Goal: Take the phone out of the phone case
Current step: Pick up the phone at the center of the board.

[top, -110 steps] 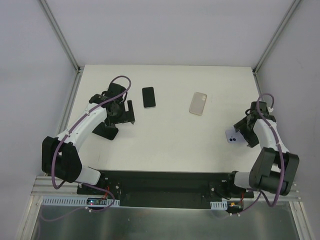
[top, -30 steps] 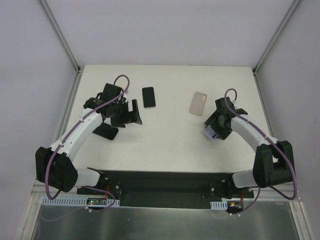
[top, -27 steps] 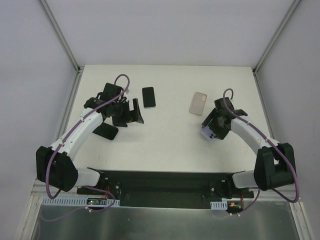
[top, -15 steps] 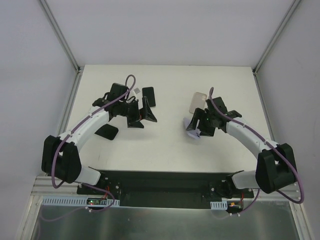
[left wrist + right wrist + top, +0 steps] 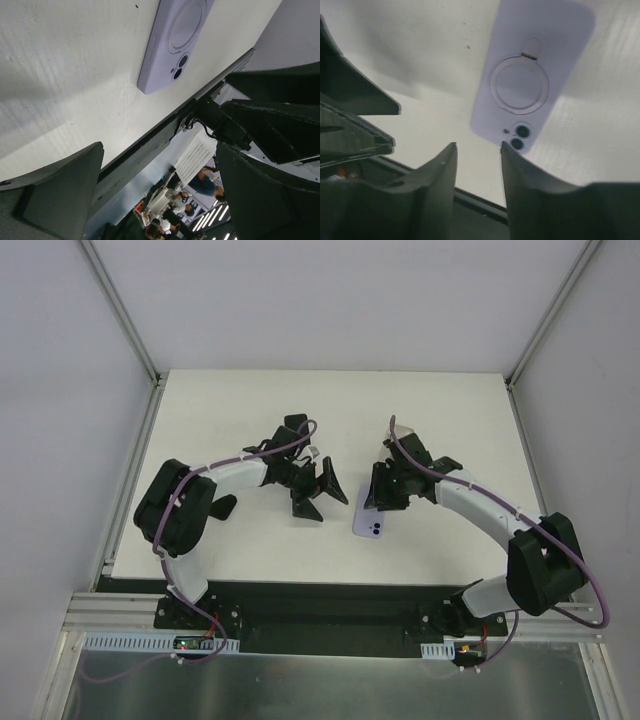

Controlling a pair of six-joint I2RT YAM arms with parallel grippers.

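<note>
lilac and smooth, the case [image 5: 371,523] lay flat on the white table [image 5: 250,540], back side up. it was near the front middle of the table, between the two arms. it had soft round corners and no marks on it. on its back sat a big round ring [image 5: 519,85], the same lilac as the rest, with a small tab [image 5: 533,46] at the ring's edge. near one short end were two small dark lenses [image 5: 176,67], close together in a cutout. they showed that the phone [image 5: 522,131] was inside the case. the end with the lenses pointed to the near edge of the table.

the right gripper [image 5: 382,502] was over the far end of the case. its fingers [image 5: 430,185] were only a little apart, with a thin gap and nothing held in it. both tips were well above the case and did not touch it.

the left gripper [image 5: 322,492] was just to the left of the case and did not touch it. it pointed at the case. its fingers [image 5: 60,195] were spread wide and held nothing.
</note>
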